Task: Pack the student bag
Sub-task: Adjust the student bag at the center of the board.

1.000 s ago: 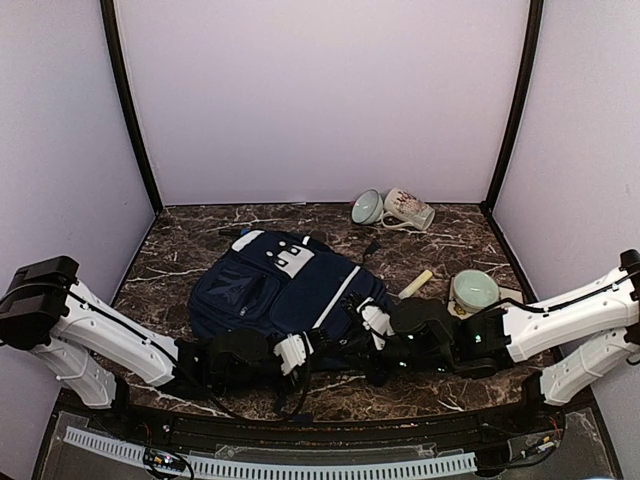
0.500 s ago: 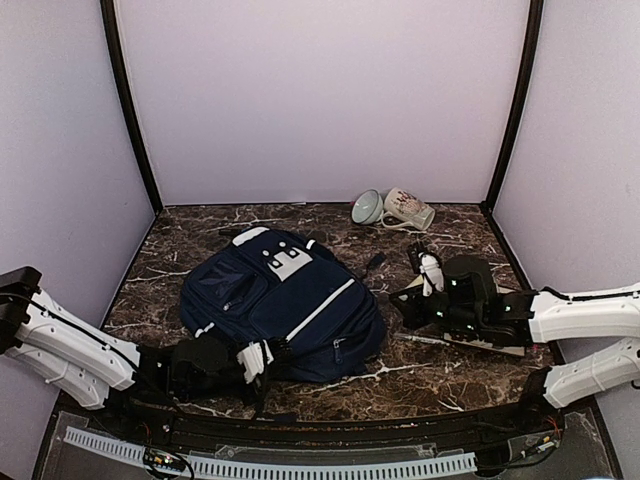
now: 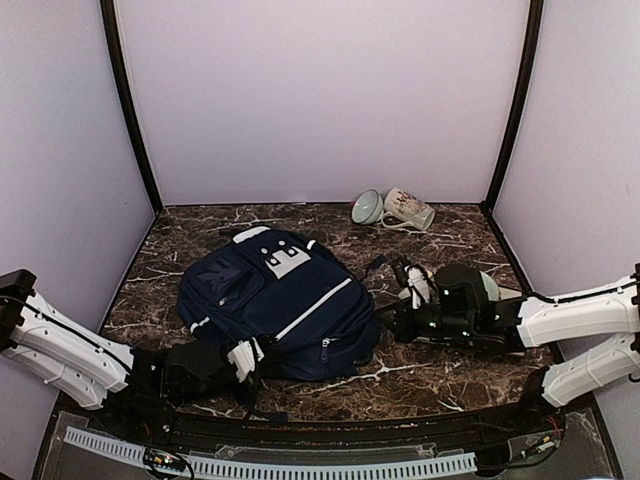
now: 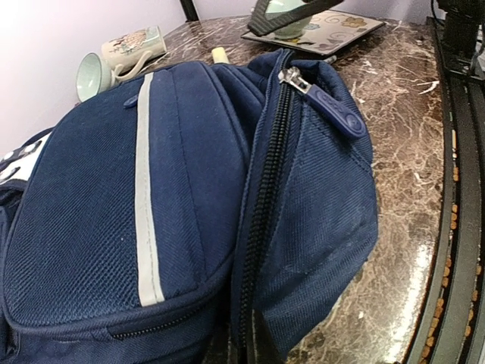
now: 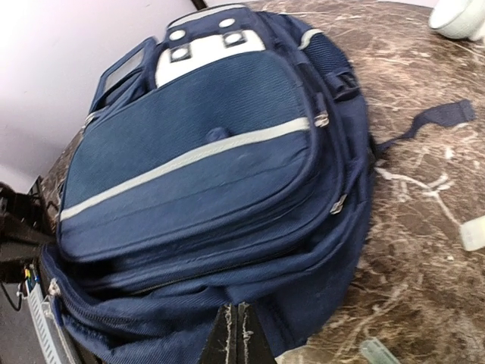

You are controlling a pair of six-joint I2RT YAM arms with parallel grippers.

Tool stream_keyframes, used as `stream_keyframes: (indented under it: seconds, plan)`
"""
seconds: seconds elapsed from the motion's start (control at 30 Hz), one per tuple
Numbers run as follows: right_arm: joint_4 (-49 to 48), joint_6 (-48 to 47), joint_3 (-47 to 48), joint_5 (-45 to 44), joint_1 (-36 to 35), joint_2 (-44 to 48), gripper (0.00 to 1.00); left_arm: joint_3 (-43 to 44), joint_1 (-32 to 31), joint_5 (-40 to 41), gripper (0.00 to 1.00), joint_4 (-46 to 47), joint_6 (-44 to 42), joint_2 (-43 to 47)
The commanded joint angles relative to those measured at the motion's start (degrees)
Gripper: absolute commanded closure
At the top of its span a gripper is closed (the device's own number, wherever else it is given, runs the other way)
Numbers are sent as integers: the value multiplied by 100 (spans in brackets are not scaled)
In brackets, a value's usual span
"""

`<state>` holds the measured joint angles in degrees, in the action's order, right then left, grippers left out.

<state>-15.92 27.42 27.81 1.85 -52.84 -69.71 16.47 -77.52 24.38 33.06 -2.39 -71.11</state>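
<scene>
The student bag (image 3: 285,300), navy with white stripe trim and a white patch, lies flat at the middle left of the table. My left gripper (image 3: 243,357) is at its near edge. In the left wrist view its fingers (image 4: 261,345) are shut on the bag's (image 4: 151,197) fabric beside a black zip, whose pull (image 4: 333,106) lies at the far end. My right gripper (image 3: 388,322) is at the bag's right edge. In the right wrist view the right gripper (image 5: 239,318) is shut, with nothing between its tips.
A mug (image 3: 408,208) and a pale green bowl (image 3: 367,207) lie at the back wall. A tray (image 4: 318,23) with a bowl sits right of the bag, under my right arm. A loose strap (image 5: 432,121) trails off the bag's side. A cream stick (image 4: 220,53) lies beyond the bag.
The bag has slid left and nearer with the left gripper. My right gripper left the bag, moved toward the tray, then came back to the bag's right edge, shut.
</scene>
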Motion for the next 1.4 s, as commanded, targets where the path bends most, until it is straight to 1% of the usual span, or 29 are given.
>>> stream_keyframes:
  seconds: [0.0, 0.23, 0.3, 0.37, 0.43, 0.5, 0.57, 0.7, 0.83, 0.87, 0.93, 0.97, 1.03, 1.1, 1.2, 1.23, 1.27, 1.37]
  plan:
    - [-483, 119, -48, 162, -420, -208, 100, -145, 76, 1595, 100, -143, 332, 271]
    - [-534, 16, 678, -27, -1319, -1029, 100, -221, 70, 2555, 100, -635, 861, 855]
    - [-563, -23, 877, -26, -1425, -1264, 100, -279, 70, 2513, 100, -800, 931, 1145]
    - [-566, -56, 1010, -37, -1463, -1437, 100, -371, 70, 2165, 99, -816, 874, 1478]
    - [-542, -68, 1080, -66, -1472, -1532, 100, -492, 70, 1513, 91, -673, 692, 1792]
    - [-508, -70, 1089, -72, -1483, -1515, 100, -570, 73, 878, 78, -545, 542, 2015]
    - [-427, -78, 1086, -55, -1498, -1458, 100, -591, 65, 521, 67, -485, 456, 2083]
    - [-61, -133, 1096, -140, -1587, -1286, 100, -560, 67, 477, 57, -285, 407, 1807]
    - [388, -182, 1088, -308, -1687, -974, 91, -405, 69, 529, 50, -240, 437, 1233]
    - [512, -188, 1069, -364, -1712, -872, 87, -346, 65, 491, 50, -239, 429, 1084]
    - [680, -193, 1014, -381, -1756, -638, 76, -247, 70, 447, 50, -226, 412, 823]
    - [719, -196, 969, -351, -1762, -520, 64, -204, 72, 438, 50, -203, 395, 654]
    - [793, -189, 871, -312, -1789, -283, 52, -137, 73, 422, 50, -138, 336, 419]
    - [900, -177, 782, -337, -1838, -56, 42, -86, 74, 405, 51, -45, 292, 230]
    - [1044, -149, 746, -428, -1878, 157, 36, -32, 70, 309, 54, 144, 241, -18]
    - [1078, -149, 736, -473, -1885, 203, 35, -16, 70, 286, 57, 205, 221, -89]
    - [1119, -146, 727, -514, -1886, 257, 34, -1, 70, 273, 63, 268, 203, -152]
    - [1204, -141, 688, -669, -1894, 362, 32, 46, 71, 235, 84, 443, 110, -357]
